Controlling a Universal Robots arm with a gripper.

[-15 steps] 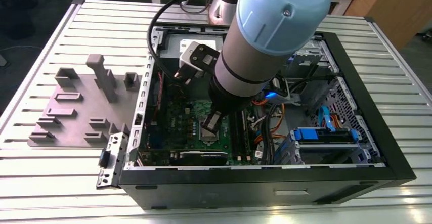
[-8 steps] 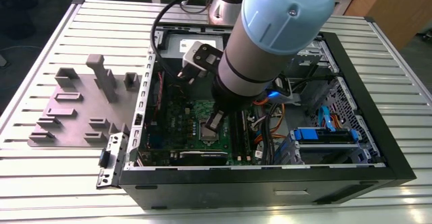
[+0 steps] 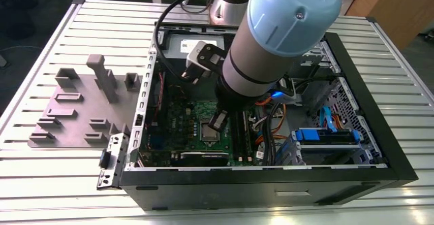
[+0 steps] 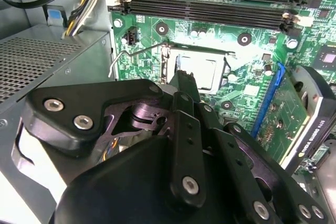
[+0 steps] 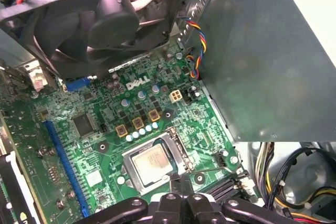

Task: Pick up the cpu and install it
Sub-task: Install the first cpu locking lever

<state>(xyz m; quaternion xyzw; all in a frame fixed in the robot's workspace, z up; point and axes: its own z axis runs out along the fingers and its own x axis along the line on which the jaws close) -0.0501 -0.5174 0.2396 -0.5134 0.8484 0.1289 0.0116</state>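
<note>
The small square silvery-grey cpu (image 5: 150, 162) lies flat in the silver metal socket frame (image 5: 176, 145) on the green motherboard (image 5: 105, 129). The black gripper (image 5: 181, 184) points steeply down beside it, fingers closed together, gripping nothing, inside the black computer case (image 3: 271, 184).

From my remote seat this looks like a robotics lab or assembly workshop. I see an open computer case (image 3: 271, 179) lying on a desk (image 3: 61, 174) of ribbed metal slats, a grey fixture plate (image 3: 74, 113) with upright holders beside it, and the robot arm (image 3: 271, 37) mounted at the desk's far edge. Wooden furniture (image 3: 397, 6) stands behind.
</note>
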